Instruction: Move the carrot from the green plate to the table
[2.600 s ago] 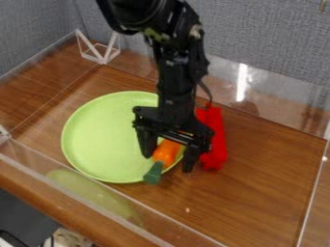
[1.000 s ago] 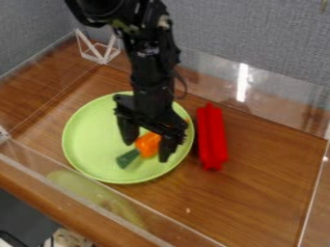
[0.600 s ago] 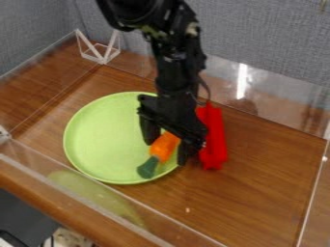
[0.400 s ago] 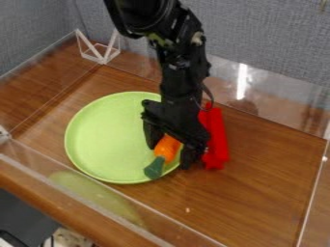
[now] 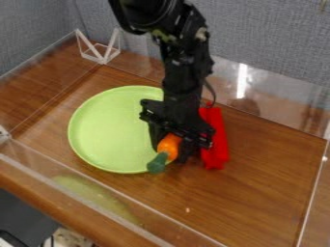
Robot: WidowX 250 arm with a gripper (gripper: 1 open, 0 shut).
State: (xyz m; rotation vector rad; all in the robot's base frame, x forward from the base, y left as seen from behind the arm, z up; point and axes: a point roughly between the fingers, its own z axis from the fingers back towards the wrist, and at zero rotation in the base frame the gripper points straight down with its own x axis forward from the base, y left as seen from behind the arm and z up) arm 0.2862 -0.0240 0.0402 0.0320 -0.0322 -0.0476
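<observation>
The carrot (image 5: pixel 165 151), orange with a dark green stub end (image 5: pixel 154 165), lies tilted at the front right rim of the green plate (image 5: pixel 103 130). Its stub points down toward the table (image 5: pixel 258 193), just past the rim. My gripper (image 5: pixel 172 138) points straight down over it. Its dark fingers (image 5: pixel 149 123) stand on both sides of the carrot's orange upper end and press against it. The gripper hides the top of the carrot.
A long red stick-like object (image 5: pixel 213 135) lies right beside the gripper on the wood. A white wire stand (image 5: pixel 96 45) sits at the back left. Clear acrylic walls (image 5: pixel 77 193) edge the table at the front and back.
The gripper has moved right from the plate's middle to its right rim, and the carrot went with it. The jaws have narrowed onto the carrot.
</observation>
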